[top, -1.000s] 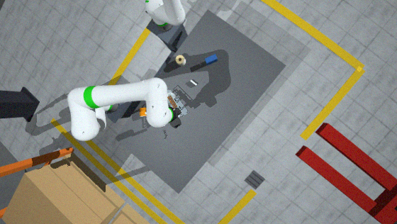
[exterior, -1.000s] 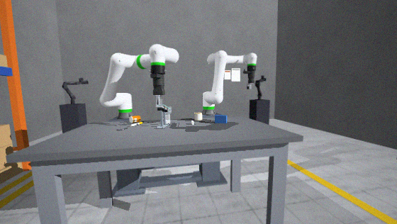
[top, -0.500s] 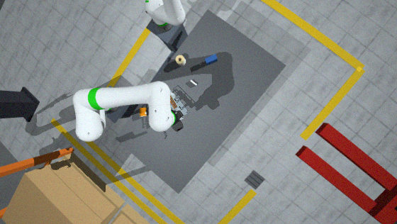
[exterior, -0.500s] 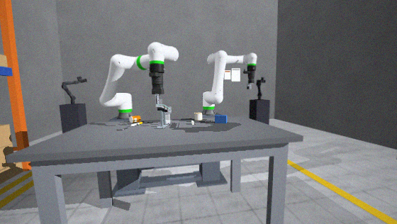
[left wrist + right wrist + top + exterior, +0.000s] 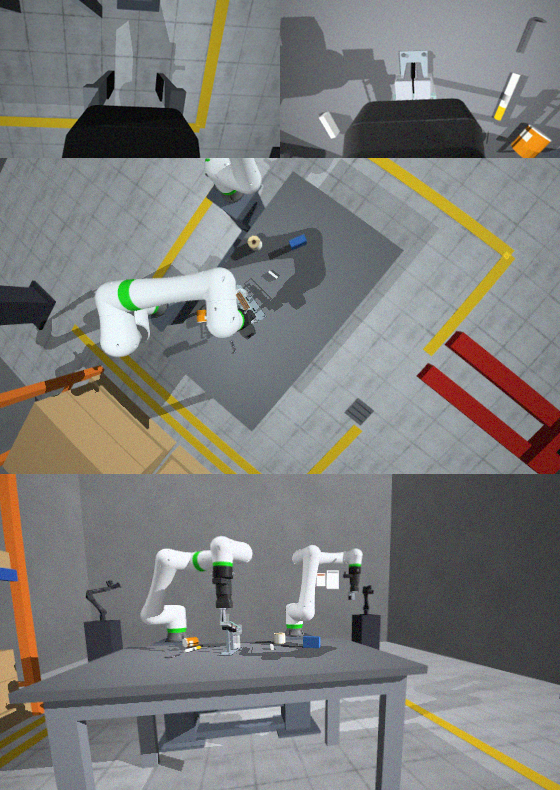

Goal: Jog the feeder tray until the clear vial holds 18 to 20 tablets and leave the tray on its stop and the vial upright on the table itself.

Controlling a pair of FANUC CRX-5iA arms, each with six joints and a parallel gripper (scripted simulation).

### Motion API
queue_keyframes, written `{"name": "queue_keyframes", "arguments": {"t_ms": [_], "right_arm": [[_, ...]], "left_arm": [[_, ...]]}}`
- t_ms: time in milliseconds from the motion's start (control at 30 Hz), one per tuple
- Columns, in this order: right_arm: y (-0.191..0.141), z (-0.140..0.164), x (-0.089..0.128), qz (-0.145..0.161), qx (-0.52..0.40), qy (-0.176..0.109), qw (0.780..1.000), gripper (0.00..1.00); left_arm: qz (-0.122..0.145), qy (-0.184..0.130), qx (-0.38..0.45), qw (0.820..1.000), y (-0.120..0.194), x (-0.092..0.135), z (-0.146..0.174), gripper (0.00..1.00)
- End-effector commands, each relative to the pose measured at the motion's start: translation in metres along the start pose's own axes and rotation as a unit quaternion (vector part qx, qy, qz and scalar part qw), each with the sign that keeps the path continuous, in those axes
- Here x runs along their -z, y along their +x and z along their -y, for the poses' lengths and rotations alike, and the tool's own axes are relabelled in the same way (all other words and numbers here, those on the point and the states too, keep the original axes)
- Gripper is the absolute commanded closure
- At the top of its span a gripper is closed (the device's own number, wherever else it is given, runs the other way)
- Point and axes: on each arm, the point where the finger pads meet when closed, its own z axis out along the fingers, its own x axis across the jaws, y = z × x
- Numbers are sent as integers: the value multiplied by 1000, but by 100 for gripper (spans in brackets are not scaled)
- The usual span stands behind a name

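- Right gripper [image 5: 249, 327] [image 5: 224, 622] [image 5: 413, 66]: fingers clenched together with nothing between, pointing down at the feeder stand [image 5: 257, 310] [image 5: 229, 645] [image 5: 414, 56]. Contact with the upright plate: cannot tell.
- Left gripper [image 5: 351, 595] [image 5: 135, 85]: released, fingers wide apart, nothing between; pointing down, with floor tiles beyond the fingers in the left wrist view.
- Feeder tray [image 5: 242, 300]: at the feeder stand on the grey table [image 5: 330, 248] [image 5: 280, 674], partly under the right arm in the top view. Seating on the stop: cannot tell.
- Clear vial and tablet count: not distinguishable at this size.
- Orange bottle [image 5: 201, 316] [image 5: 191, 642] [image 5: 531, 142]: lying on its side on the table, near the feeder stand.
- White marker with yellow end [image 5: 192, 649] [image 5: 508, 92]: lying flat, near the orange bottle.
- Hex key [image 5: 525, 35]: lying beyond the white marker, bent end away from it in the right wrist view.
- White block [image 5: 273, 275] [image 5: 272, 647] [image 5: 329, 125]: on the table, on the opposite side of the feeder stand from the orange bottle.
- Cream roll [image 5: 254, 242] [image 5: 279, 638]: upright on the table, near the blue box [image 5: 298, 241] [image 5: 311, 642] but apart from it.
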Motion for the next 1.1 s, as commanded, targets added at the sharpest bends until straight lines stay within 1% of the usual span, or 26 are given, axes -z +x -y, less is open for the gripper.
{"name": "queue_keyframes", "arguments": {"t_ms": [0,67,133,267,767,1067], "right_arm": [[0,-2,1,0,0,-1,1000,100],[0,4,2,0,0,-1,1000,100],[0,18,6,0,0,-1,1000,100],[0,23,7,0,0,-1,1000,100],[0,18,6,0,0,-1,1000,100],[0,0,1,0,0,-1,1000,100]], "left_arm": [[0,-1,0,1000,0,1,0,0],[0,-1,0,1000,0,1,0,0],[0,-1,0,1000,0,1,0,0],[0,-1,0,1000,0,1,0,0],[0,-1,0,1000,0,1,0,0],[0,-1,0,1000,0,1,0,0]]}}
